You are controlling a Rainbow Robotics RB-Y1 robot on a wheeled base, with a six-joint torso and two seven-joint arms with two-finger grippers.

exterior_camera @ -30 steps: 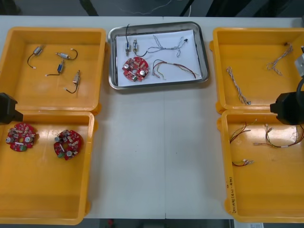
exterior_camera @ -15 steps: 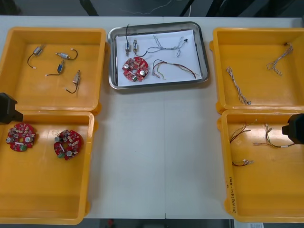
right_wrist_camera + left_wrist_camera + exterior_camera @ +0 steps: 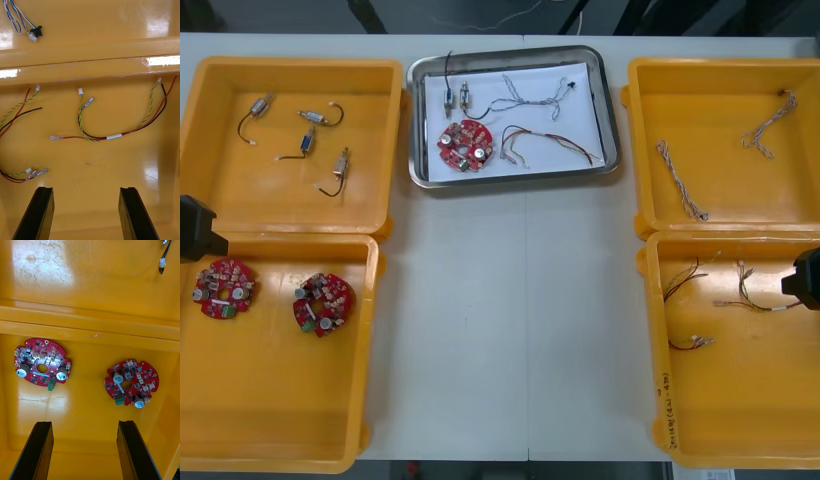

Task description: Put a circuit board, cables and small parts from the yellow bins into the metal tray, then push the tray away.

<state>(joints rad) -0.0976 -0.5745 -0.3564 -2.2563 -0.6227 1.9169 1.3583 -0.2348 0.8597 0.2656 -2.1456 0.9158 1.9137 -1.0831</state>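
While jaws gape, left arm (image 3: 195, 228) facing boards (image 3: 42, 365), right arm (image 3: 808, 278) facing cables (image 3: 113, 136).

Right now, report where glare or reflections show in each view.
Front view: even light, a sheen along the metal tray rim. Right wrist view: white glare strips on the yellow bin rim beyond the open right gripper, a softer patch on its floor. Left wrist view: a broad glare patch on the far bin floor, beyond the open left gripper.

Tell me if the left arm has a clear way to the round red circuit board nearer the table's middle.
Probably yes: the left gripper hangs open over the yellow bin, and nothing lies over that round red circuit board ahead of its fingers.
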